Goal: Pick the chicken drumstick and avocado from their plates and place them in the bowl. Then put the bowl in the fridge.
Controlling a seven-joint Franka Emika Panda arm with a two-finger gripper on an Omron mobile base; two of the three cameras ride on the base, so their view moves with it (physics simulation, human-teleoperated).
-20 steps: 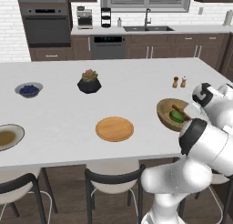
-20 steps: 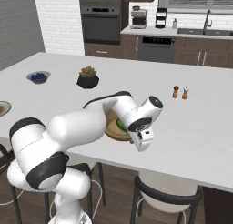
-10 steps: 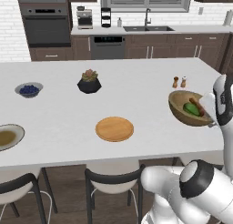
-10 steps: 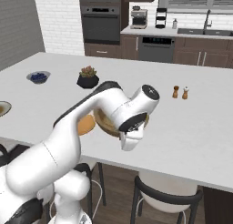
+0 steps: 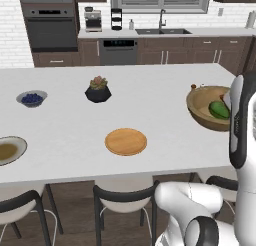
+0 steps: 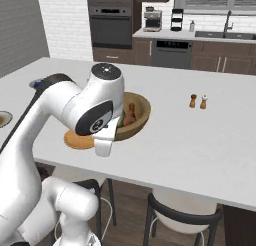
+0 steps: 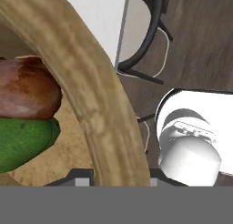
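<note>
**Bowl held by its rim, both foods inside**

The claw [image 7: 116, 180] is clamped on the rim of the bowl [image 7: 86, 91], its two tips pinching the thick wooden wall from either side at the bottom of the hand view. In that view the chicken drumstick [image 7: 25, 89] lies inside the bowl at about 9 o'clock, and the avocado [image 7: 22, 141] sits just below it, touching it, at about 8 o'clock.

From the left base view the bowl [image 5: 207, 110] is at 3 o'clock, over the right end of the white bench [image 5: 150, 115], tilted so its inside faces the camera (whether its base touches the bench cannot be told). The avocado [image 5: 219, 110] shows green inside it, partly behind the white arm.

From the right base view the bowl [image 6: 136, 115] is near the middle, partly hidden by the arm's wrist, with the chicken drumstick [image 6: 131, 114] visible inside as a reddish-brown lump.

The wooden plate [image 5: 126, 141] lies bare on the bench at about 6 o'clock of the black plant pot [image 5: 98, 90]. The pale-rimmed dish [image 5: 9, 150] sits at the left edge, at 9 o'clock, and a small grey bowl of blueberries [image 5: 32, 98] stands at 10 o'clock. Two small shakers [image 6: 198, 101] stand upright on the bench, well apart from the bowl, at 2 o'clock in the right base view.
</note>
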